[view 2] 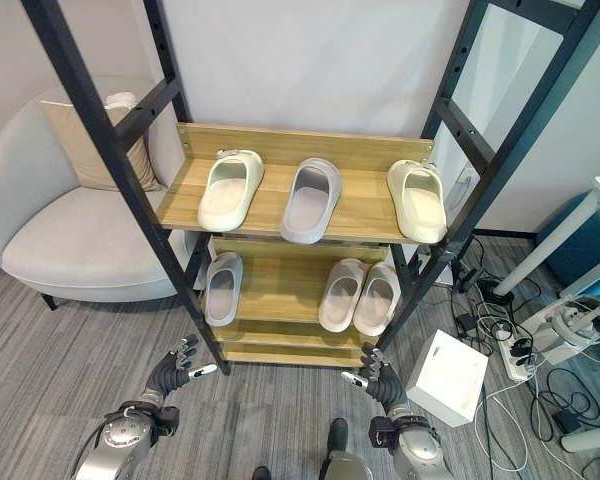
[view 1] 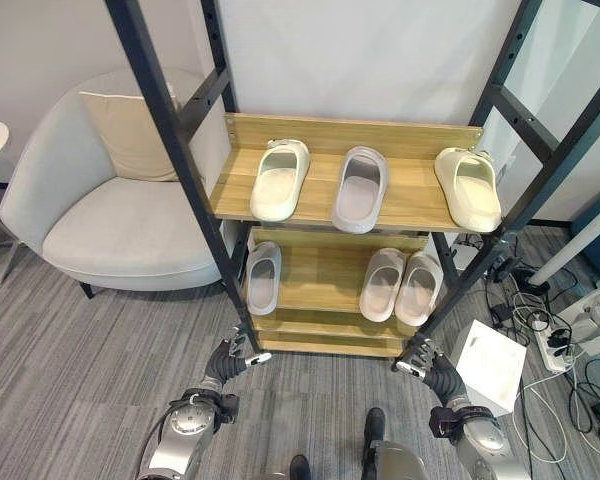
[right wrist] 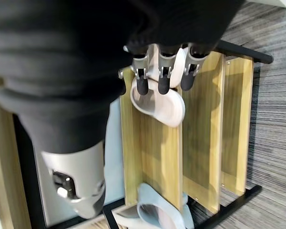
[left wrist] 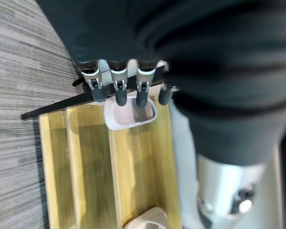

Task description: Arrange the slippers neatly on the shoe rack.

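Six pale foam slippers sit on the wooden shoe rack (view 1: 410,203): two cream slippers (view 1: 280,178) and one grey slipper (view 1: 360,187) on the top shelf, a lone grey slipper (view 1: 263,276) and a beige pair (view 1: 401,285) side by side below. The left hand (view 1: 232,360) and right hand (view 1: 426,369) hover low before the rack, fingers relaxed, holding nothing. A grey armchair (view 1: 100,220) stands left of the rack.
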You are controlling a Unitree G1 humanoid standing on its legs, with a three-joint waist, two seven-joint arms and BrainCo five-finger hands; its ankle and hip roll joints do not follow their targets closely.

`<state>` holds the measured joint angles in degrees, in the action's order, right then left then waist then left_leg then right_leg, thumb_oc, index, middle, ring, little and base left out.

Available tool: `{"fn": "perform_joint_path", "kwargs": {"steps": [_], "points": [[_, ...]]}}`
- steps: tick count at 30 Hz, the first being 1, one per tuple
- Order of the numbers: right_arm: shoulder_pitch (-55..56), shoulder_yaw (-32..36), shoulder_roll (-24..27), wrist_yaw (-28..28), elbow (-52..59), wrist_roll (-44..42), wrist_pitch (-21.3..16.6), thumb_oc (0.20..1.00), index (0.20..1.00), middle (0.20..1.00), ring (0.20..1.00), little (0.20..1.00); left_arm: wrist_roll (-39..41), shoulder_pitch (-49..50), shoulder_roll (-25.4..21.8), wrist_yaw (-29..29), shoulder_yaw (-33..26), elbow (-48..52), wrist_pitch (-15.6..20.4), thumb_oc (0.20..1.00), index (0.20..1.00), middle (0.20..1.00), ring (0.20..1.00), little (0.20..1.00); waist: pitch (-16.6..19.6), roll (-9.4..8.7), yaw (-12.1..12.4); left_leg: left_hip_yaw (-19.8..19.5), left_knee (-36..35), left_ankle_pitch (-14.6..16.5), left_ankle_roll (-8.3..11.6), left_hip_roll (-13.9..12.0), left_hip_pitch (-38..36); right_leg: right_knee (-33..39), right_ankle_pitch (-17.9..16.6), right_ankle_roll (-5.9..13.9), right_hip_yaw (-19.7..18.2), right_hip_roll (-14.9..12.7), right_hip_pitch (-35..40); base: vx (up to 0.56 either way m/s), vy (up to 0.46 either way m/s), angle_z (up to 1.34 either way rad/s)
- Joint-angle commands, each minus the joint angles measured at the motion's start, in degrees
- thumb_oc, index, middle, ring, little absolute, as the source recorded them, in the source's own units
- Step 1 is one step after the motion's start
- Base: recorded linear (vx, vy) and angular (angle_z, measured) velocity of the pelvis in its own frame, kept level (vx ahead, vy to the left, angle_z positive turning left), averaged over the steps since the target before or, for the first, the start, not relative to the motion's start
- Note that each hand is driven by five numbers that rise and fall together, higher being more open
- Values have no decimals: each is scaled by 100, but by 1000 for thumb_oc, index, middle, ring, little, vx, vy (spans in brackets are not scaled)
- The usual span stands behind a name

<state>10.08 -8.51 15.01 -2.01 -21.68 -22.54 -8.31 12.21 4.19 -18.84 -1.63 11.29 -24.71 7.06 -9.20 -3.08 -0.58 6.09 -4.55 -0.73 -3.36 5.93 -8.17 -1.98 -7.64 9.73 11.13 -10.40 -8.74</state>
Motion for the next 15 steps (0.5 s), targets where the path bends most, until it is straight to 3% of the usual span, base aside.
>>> {"fn": "perform_joint_path", "kwargs": {"steps": [1, 3, 4, 5, 8, 9, 11, 15], "points": [[-200, 127, 208, -54, 297, -138, -280, 1000, 1000, 1000, 1000, 1000, -176, -169, -18, 42, -36, 408, 349, 1000, 1000, 1000, 1000, 1000, 42, 42, 6, -140, 362, 280, 473, -585, -129, 48, -232, -197, 1, 355, 433, 155, -133, 36], [-226, 118, 292, -71, 309, -202, -294, 1000, 1000, 1000, 1000, 1000, -101, -214, 1, 18, -19, 393, 352, 1000, 1000, 1000, 1000, 1000, -32, 34, 29, -187, 1128, 248, 580, -638, 197, 26, -137, -296, -11, 384, 569, 135, -184, 11], [-267, 118, 421, -60, 313, -236, -282, 1000, 1000, 1000, 1000, 1000, 1, -307, 81, -77, 17, 309, 374, 1000, 1000, 1000, 1000, 1000, -167, -27, 108, -417, 2230, -8, 716, -583, 833, -42, 54, -487, -85, 381, 715, 118, -156, 9], [-255, 130, 439, -64, 318, -243, -271, 1000, 1000, 1000, 1000, 1000, 17, -306, 91, -83, 21, 316, 374, 1000, 1000, 1000, 1000, 1000, -174, -38, 119, -426, 2260, -5, 712, -614, 976, -25, 109, -499, -74, 370, 775, 168, -101, -6], [-214, 159, 460, -45, 330, -263, -280, 1000, 1000, 1000, 1000, 1000, 21, -276, 88, -89, 24, 332, 364, 1000, 1000, 1000, 1000, 1000, -151, -63, 170, -269, 1775, 102, 654, -802, 1096, 49, 211, -454, -68, 333, 908, 117, 34, -21], [-222, 171, 463, -23, 309, -277, -294, 1000, 1000, 1000, 1000, 1000, -7, -273, 78, -99, 38, 320, 352, 1000, 1000, 1000, 1000, 1000, -147, -48, 204, -261, 1502, -32, 667, -919, 1136, 66, 241, -432, -75, 328, 947, 169, 112, -11], [-268, 187, 484, 38, 264, -289, -307, 1000, 1000, 1000, 1000, 1000, -7, -282, 41, -116, 38, 275, 319, 1000, 1000, 1000, 1000, 1000, -148, 78, 332, -383, 632, -663, 760, -1223, 1354, 99, 384, -419, -132, 429, 1092, 176, 139, -5], [-163, 184, 474, -19, 308, -220, -312, 1000, 1000, 1000, 1000, 1000, -44, -212, 68, -76, 76, 294, 336, 1000, 1000, 1000, 1000, 1000, 5, 196, 288, -360, 104, -724, 849, -1224, 963, 162, 430, -373, -173, 478, 1206, 129, 100, -28]]}}
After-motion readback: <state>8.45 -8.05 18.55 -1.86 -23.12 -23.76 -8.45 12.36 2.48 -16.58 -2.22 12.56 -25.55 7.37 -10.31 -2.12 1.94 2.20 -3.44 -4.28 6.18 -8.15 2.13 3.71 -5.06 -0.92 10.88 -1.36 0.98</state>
